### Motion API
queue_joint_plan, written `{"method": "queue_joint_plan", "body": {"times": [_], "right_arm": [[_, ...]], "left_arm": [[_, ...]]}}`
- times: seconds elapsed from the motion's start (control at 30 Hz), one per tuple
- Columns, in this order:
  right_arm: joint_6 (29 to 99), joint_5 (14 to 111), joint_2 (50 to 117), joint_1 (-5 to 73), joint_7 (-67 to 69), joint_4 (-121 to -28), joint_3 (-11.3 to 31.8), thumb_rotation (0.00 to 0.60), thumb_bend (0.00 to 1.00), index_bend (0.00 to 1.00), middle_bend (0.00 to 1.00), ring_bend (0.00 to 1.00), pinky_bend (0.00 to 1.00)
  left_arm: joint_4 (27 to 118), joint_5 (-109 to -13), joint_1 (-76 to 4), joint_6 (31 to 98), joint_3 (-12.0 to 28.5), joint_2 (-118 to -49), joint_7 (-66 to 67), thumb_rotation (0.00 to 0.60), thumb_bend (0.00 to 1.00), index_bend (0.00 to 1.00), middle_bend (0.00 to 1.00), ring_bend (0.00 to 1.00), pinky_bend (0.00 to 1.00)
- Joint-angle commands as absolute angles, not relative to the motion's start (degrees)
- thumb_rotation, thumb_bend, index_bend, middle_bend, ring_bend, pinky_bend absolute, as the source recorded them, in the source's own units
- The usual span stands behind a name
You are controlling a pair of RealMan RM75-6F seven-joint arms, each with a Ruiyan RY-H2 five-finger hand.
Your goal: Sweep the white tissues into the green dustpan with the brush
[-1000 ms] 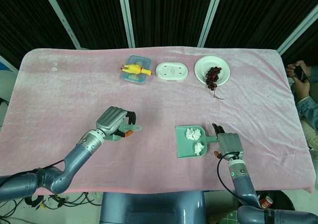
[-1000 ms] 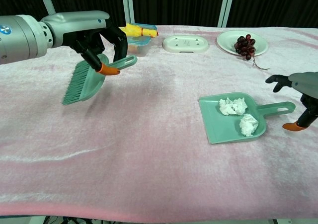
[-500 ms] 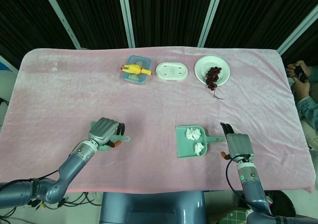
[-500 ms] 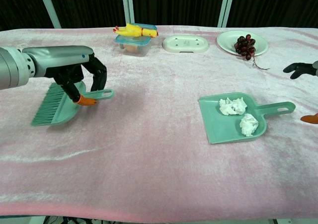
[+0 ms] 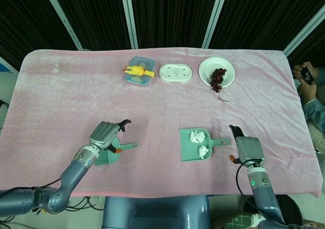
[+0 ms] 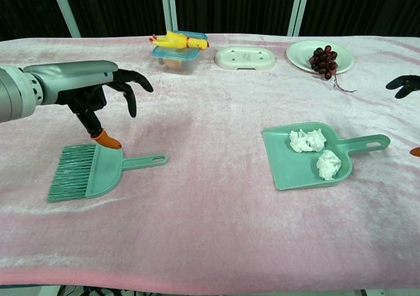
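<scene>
The green brush [image 6: 92, 178] [image 5: 116, 153] lies flat on the pink cloth at the left, handle pointing right. My left hand [image 6: 98, 96] [image 5: 105, 134] hovers just above it with fingers spread, holding nothing. The green dustpan [image 6: 305, 155] [image 5: 195, 144] sits right of centre with two white tissues [image 6: 307, 140] [image 5: 197, 136] inside it. My right hand [image 5: 249, 149] is to the right of the dustpan handle, open and apart from it; in the chest view only its fingertips [image 6: 401, 84] show at the right edge.
Along the far side stand a blue box with a yellow toy chicken [image 5: 138, 71], a white soap dish [image 5: 175, 73] and a white plate [image 5: 208, 69] bearing dark grapes [image 5: 218, 78]. A person [image 5: 310, 87] sits beyond the right table edge.
My left hand lowered the brush to the cloth and let it go, fingers opening above it. My right hand drew back to the right, away from the dustpan handle.
</scene>
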State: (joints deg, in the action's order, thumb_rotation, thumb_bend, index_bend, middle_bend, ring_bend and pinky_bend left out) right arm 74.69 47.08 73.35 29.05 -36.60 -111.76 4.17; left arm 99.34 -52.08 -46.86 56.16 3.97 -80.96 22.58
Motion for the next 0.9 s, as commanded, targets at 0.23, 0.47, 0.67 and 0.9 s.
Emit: {"method": "queue_joint_plan", "body": {"times": [0.23, 0.47, 0.67, 0.9], "right_arm": [[75.73, 54.16, 68.77, 26.16, -32.96, -113.28, 1.61, 0.6, 0.16, 0.03, 0.1, 0.58, 0.72], [79.11, 68.32, 61.26, 20.65, -24.62, -112.15, -3.19, 0.6, 0.15, 0.01, 0.05, 0.18, 0.37], [83.64, 76.07, 56.15, 14.31, -17.19, -108.35, -7.75, 0.6, 0.07, 0.0, 0.0, 0.0, 0.19], [88.68, 80.31, 56.75, 9.13, -11.89, -101.39, -7.98, 0.6, 0.06, 0.0, 0.0, 0.0, 0.19]], "left_arm": [[104.78, -62.77, -40.39, 65.1, 1.59, -74.94, 18.96, 0.6, 0.02, 0.13, 0.3, 0.58, 0.7], [107.71, -77.04, -30.09, 77.02, -6.29, -67.87, 15.33, 0.6, 0.02, 0.11, 0.14, 0.17, 0.32], [105.28, -87.15, -20.77, 87.47, -13.36, -62.17, 12.04, 0.6, 0.01, 0.04, 0.0, 0.0, 0.06], [99.27, -89.59, -13.94, 93.71, -13.71, -61.81, 7.66, 0.6, 0.01, 0.0, 0.0, 0.0, 0.04]]}}
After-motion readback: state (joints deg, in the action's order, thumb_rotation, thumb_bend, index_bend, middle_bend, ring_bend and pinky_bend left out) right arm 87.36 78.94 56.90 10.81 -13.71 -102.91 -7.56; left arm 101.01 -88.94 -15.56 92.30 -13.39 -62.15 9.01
